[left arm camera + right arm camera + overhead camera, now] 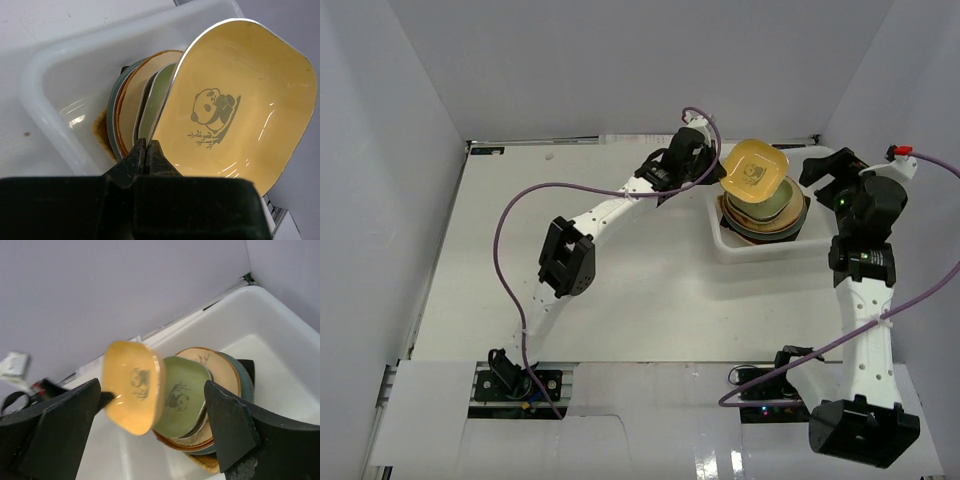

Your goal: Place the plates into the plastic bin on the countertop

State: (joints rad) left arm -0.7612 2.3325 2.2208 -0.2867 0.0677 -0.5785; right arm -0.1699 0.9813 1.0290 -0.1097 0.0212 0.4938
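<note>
Two grippers noted: left gripper (146, 150) clamped tight on rim of yellow panda plate (235, 100), held tilted above stack of plates (770, 215) inside plastic bin (720, 245), at 2 o'clock on counter (620, 290); right gripper (827, 172) at bin's 3 o'clock, fingers spread wide, holding nothing.

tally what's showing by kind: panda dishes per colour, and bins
yellow panda dish: 1
green panda dish: 1
plastic bin: 1
total: 3
</note>
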